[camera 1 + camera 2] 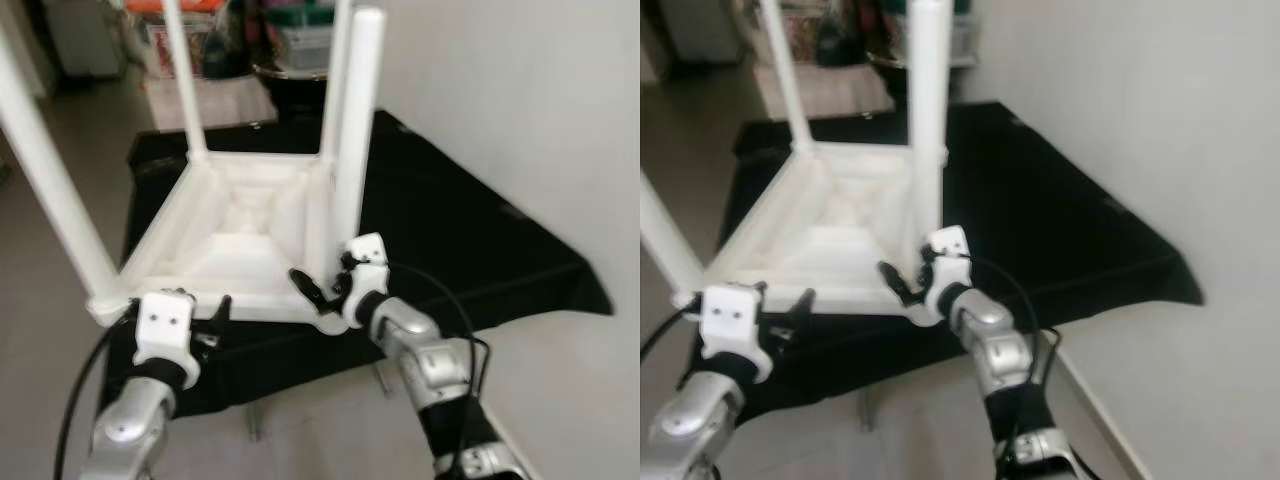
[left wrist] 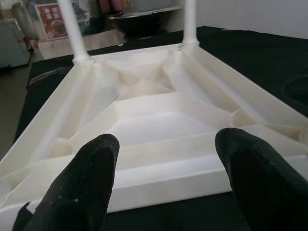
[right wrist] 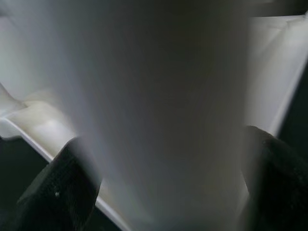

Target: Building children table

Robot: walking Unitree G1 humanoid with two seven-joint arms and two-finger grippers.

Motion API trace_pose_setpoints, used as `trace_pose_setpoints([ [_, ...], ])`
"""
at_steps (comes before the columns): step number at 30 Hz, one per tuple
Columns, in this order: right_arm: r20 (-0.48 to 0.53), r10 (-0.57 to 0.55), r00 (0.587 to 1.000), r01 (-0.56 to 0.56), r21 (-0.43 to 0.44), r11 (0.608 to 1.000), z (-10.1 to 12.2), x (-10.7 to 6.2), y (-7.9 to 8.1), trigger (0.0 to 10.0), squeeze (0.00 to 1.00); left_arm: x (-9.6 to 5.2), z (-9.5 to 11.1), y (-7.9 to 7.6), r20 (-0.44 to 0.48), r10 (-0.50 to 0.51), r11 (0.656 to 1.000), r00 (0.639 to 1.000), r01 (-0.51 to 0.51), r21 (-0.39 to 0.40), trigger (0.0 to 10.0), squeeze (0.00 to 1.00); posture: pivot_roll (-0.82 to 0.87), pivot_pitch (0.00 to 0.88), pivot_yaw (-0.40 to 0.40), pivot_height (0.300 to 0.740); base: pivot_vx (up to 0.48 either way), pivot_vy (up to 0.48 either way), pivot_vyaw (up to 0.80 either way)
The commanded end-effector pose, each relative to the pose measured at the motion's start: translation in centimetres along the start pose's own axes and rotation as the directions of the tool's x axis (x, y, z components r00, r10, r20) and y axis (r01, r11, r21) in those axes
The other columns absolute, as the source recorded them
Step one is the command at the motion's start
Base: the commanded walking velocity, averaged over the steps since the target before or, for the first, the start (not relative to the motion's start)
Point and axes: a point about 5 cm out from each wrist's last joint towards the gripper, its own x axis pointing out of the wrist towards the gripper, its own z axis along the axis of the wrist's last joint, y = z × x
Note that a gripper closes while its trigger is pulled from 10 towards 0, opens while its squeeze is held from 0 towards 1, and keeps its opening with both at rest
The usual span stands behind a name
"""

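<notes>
A black cloth [image 1: 470, 230] covers the low surface, draping over its edges beside a plain white wall [image 1: 530, 100]. Beyond it lie a grey floor [image 1: 90, 130], a dark bowl [image 2: 139, 19] and blurred colourful boxes [image 1: 185, 30].

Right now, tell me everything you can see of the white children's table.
The white table looks like moulded plastic. It lies upside down on a black cloth, its ribbed underside up and four round legs pointing upward. The right gripper sits around the base of the near right leg; the left gripper is at the near edge.
</notes>
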Motion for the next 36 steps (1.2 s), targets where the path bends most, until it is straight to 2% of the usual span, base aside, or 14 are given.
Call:
trace_pose_setpoints([
  [1, -0.007, 0.0, 1.0, 0.0, 0.005, 1.0, 0.2, -0.2, -0.5, 10.0, 0.0, -0.2, -0.2, -0.1, -0.011, -0.007, 1.0, 1.0, 0.007, -0.008, 10.0, 0.0, 0.02, 0.0, -0.005, 0.74, 0.0, 0.0, 0.0],
  [7, -0.028, -0.132, 0.991, 0.127, -0.143, 0.982, 0.5, -0.7, -2.9, 10.0, 0.0, -0.3, 0.0, -0.4, -0.007, -0.006, 1.0, 1.0, 0.006, -0.016, 10.0, 0.0, 0.02, 0.0, -0.009, 0.74, 0.0, 0.0, 0.0],
  [9, -0.028, -0.132, 0.991, 0.127, -0.143, 0.982, 0.5, -0.7, -2.9, 10.0, 0.0, -0.3, 0.0, -0.4, -0.007, -0.006, 1.0, 1.0, 0.006, -0.016, 10.0, 0.0, 0.02, 0.0, -0.009, 0.74, 0.0, 0.0, 0.0],
  [11, -0.019, -0.25, 0.968, 0.243, -0.173, 0.954, 1.1, -1.0, -4.8, 10.0, 0.0, -0.4, 0.1, -0.5, -0.004, -0.004, 1.0, 1.0, 0.004, -0.024, 10.0, 0.0, 0.03, 0.0, -0.012, 0.74, 0.0, 0.0, 0.0],
  [15, 0.0, -0.289, 0.957, 0.284, -0.177, 0.942, 1.8, -1.1, -5.7, 10.0, 0.0, -0.4, 0.1, -0.6, -0.003, -0.005, 1.0, 1.0, 0.004, -0.028, 10.0, 0.0, 0.03, 0.0, -0.012, 0.74, 0.0, 0.0, 0.0],
  [16, 0.059, -0.394, 0.917, 0.397, -0.204, 0.895, 4.0, -1.6, -8.1, 10.0, 0.0, -0.5, 0.2, -0.6, -0.001, -0.007, 0.999, 1.0, 0.007, -0.033, 10.0, 0.0, 0.03, 0.0, -0.013, 0.74, 0.0, 0.0, 0.0],
  [17, 0.059, -0.394, 0.917, 0.397, -0.204, 0.895, 4.0, -1.6, -8.1, 10.0, 0.0, -0.5, 0.2, -0.6, -0.001, -0.007, 0.999, 1.0, 0.007, -0.033, 10.0, 0.0, 0.03, 0.0, -0.013, 0.74, 0.0, 0.0, 0.0],
  [20, 0.117, -0.501, 0.858, 0.514, -0.227, 0.827, 7.0, -2.3, -11.0, 10.0, 0.0, -0.6, 0.2, -0.7, -0.001, -0.009, 0.999, 1.0, 0.009, -0.037, 10.0, 0.0, 0.04, 0.0, -0.016, 0.74, 0.0, 0.0, 0.0],
  [22, 0.117, -0.501, 0.858, 0.514, -0.227, 0.827, 7.0, -2.3, -11.0, 10.0, 0.0, -0.6, 0.2, -0.7, -0.001, -0.009, 0.999, 1.0, 0.009, -0.037, 10.0, 0.0, 0.04, 0.0, -0.016, 0.74, 0.0, 0.0, 0.0],
  [25, 0.154, -0.572, 0.805, 0.592, -0.242, 0.768, 9.1, -2.9, -12.6, 10.0, 0.0, -0.8, 0.3, -0.8, -0.001, -0.008, 0.999, 1.0, 0.008, -0.039, 10.0, 0.0, 0.05, 0.0, -0.017, 0.74, 0.0, 0.0, 0.0],
  [26, 0.154, -0.572, 0.805, 0.592, -0.242, 0.768, 9.1, -2.9, -12.6, 10.0, 0.0, -0.8, 0.3, -0.8, -0.001, -0.008, 0.999, 1.0, 0.008, -0.039, 10.0, 0.0, 0.05, 0.0, -0.017, 0.74, 0.0, 0.0, 0.0],
  [27, 0.177, -0.602, 0.779, 0.627, -0.24, 0.741, 10.1, -3.0, -13.1, 10.0, 0.0, -0.9, 0.4, -0.8, -0.001, -0.007, 0.999, 1.0, 0.007, -0.04, 10.0, 0.0, 0.05, 0.0, -0.016, 0.74, 0.0, 0.0, 0.0],
  [29, 0.193, -0.619, 0.761, 0.649, -0.239, 0.723, 10.9, -2.9, -13.2, 10.0, 0.0, -1.0, 0.4, -0.8, -0.002, -0.006, 0.999, 1.0, 0.006, -0.041, 10.0, 0.0, 0.05, 0.0, -0.017, 0.74, 0.0, 0.0, 0.0],
  [36, 0.208, -0.642, 0.738, 0.675, -0.24, 0.698, 11.4, -2.4, -13.0, 10.0, 0.0, -1.0, 0.4, -0.9, -0.008, -0.004, 0.999, 1.0, 0.004, -0.044, 10.0, 0.0, 0.06, 0.0, -0.019, 0.74, 0.0, 0.0, 0.0],
])
